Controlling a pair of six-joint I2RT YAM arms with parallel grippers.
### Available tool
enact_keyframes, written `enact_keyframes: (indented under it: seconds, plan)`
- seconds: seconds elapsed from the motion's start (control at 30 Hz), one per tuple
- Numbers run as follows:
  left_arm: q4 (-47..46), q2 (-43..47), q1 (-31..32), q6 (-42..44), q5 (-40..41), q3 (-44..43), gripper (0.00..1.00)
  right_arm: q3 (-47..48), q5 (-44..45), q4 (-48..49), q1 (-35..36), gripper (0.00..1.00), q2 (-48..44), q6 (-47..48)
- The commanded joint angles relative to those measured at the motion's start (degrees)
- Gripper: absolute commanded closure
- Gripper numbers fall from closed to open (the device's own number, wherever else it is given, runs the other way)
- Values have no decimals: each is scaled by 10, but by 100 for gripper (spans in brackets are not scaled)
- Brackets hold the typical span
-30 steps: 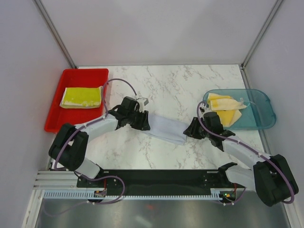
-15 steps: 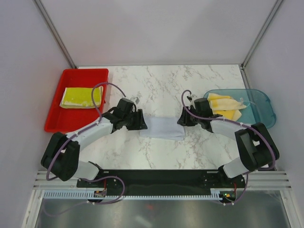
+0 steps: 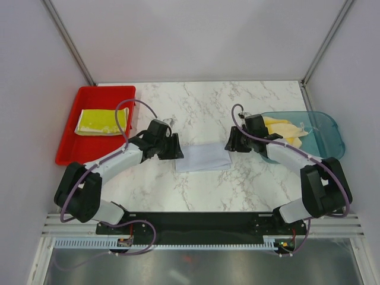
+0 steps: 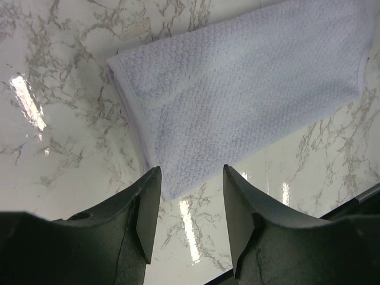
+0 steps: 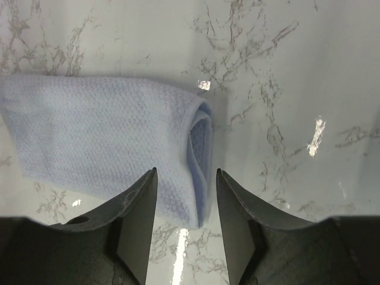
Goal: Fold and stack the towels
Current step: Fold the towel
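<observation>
Marble table (image 3: 208,107): red tray (image 3: 66,151) on the left, teal bin (image 3: 330,148) on the right. White-grey towel (image 3: 203,157) lies folded flat mid-table, between both arms. Folded yellow-green towel (image 3: 102,121) sits in the tray; yellow and cream towels (image 3: 285,129) are bunched in the bin. Left gripper (image 4: 190,178) is at the towel's left end, right gripper (image 5: 185,178) over its folded right edge (both sets of fingers spread, pinching nothing).

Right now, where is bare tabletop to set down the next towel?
Bare marble behind the folded towel, between red tray and teal bin; another strip between the towel and the base plate. Crowded mid-table: left hand and right hand flank the towel, open.
</observation>
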State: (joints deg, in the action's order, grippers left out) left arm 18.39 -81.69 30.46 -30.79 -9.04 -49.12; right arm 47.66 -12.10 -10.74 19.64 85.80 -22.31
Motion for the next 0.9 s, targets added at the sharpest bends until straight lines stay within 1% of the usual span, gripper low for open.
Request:
enact_keyframes:
  seconds: [0.0, 0.13, 0.17, 0.3, 0.37, 0.6, 0.73, 0.87]
  plan:
    - [4, -8, -1, 33, -26, -4, 47, -12, 23, -46, -1, 47, -46, -56]
    - [13, 1, 0, 42, 5, 16, 43, -29, 45, -58, 0, 47, -60, -138]
    - [9, 1, 0, 39, -3, 20, 43, -35, 46, -56, 0, 48, -59, -171]
    - [-19, -3, -1, 20, -27, 44, 43, -46, 68, -55, 8, 49, -57, -221]
    - [-31, -1, -1, 11, -34, 55, 43, -58, 79, -45, 8, 50, -63, -237]
    - [-71, 2, -1, -21, -40, 80, 42, -90, 66, 11, 21, 50, -65, -276]
    - [-97, 8, -1, -42, -63, 97, 41, -107, 75, 18, 22, 51, -61, -282]
    - [-96, 2, -1, -48, -69, 102, 41, -114, 81, 22, 22, 51, -64, -288]
